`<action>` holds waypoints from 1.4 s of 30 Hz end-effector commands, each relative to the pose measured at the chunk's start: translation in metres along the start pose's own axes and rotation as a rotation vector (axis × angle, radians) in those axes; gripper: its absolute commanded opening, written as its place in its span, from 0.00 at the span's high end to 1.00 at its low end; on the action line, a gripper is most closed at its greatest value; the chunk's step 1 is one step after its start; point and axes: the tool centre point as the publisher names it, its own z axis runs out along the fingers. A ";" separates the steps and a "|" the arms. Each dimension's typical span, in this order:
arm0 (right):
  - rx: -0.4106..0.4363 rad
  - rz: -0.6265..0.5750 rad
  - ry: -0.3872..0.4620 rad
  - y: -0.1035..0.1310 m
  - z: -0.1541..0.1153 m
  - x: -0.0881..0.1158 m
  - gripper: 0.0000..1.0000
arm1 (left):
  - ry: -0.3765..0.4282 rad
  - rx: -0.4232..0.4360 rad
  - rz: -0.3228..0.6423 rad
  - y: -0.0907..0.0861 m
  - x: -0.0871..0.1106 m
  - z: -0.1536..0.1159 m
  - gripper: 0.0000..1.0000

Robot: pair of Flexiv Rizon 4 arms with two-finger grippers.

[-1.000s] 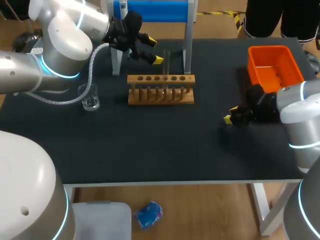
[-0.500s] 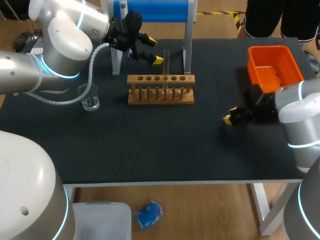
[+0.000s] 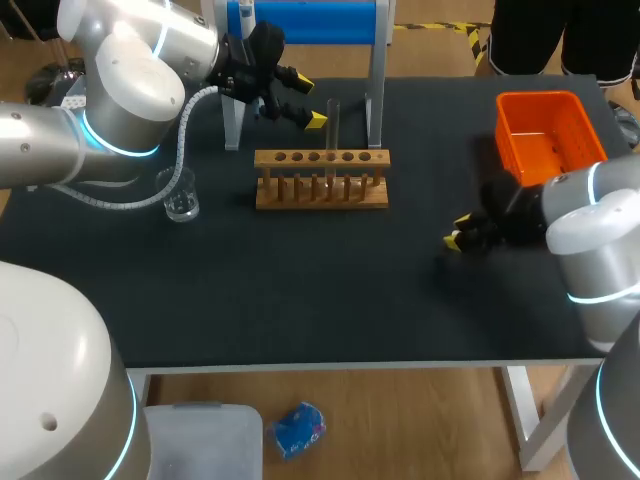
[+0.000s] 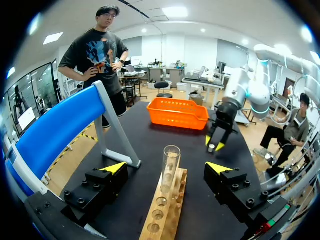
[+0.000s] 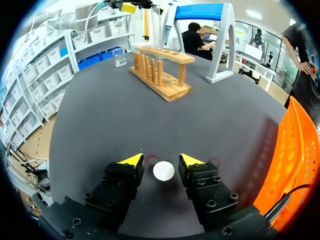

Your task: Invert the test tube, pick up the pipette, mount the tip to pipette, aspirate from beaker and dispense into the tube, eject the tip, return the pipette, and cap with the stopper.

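Right gripper (image 5: 161, 160) is down low over the tabletop (image 3: 300, 290) near its right edge, fingers parted. The white stopper (image 5: 163, 171) lies flat on the black surface right between the two yellow tips, with a thin gap showing on each side, so nothing is gripped. Two faint red rings are marked on the surface by the tips. From the head view that gripper (image 3: 458, 236) covers the stopper almost completely. The orange bin (image 3: 550, 135) sits just behind it in the far right corner.

Over to the left gripper (image 4: 166, 168): wide open, and the glass tube (image 4: 170, 157) stands upright in the wooden rack (image 4: 165, 220), mouth up, just ahead and in line with the gap between the fingers (neither finger touches it). From above, the rack (image 3: 321, 178) sits mid-table toward the far edge. The tube (image 3: 333, 122) rises from it just beside the left gripper (image 3: 308, 102). The beaker (image 3: 180, 195) stands to the rack's left, toward the left edge, and whether it holds liquid is hard to make out. The blue-topped stand (image 3: 300, 20) behind the rack is cut off at the far edge.
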 end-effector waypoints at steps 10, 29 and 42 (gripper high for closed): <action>0.014 0.008 -0.012 -0.001 0.000 -0.001 0.55 | 0.004 -0.005 -0.002 -0.001 -0.001 0.000 0.00; 0.021 0.017 -0.016 -0.004 0.002 -0.002 0.84 | 0.004 -0.005 -0.002 -0.001 -0.001 0.000 0.00; 0.016 0.006 -0.029 0.005 -0.007 -0.004 1.00 | 0.004 -0.005 -0.002 -0.001 -0.001 0.000 0.00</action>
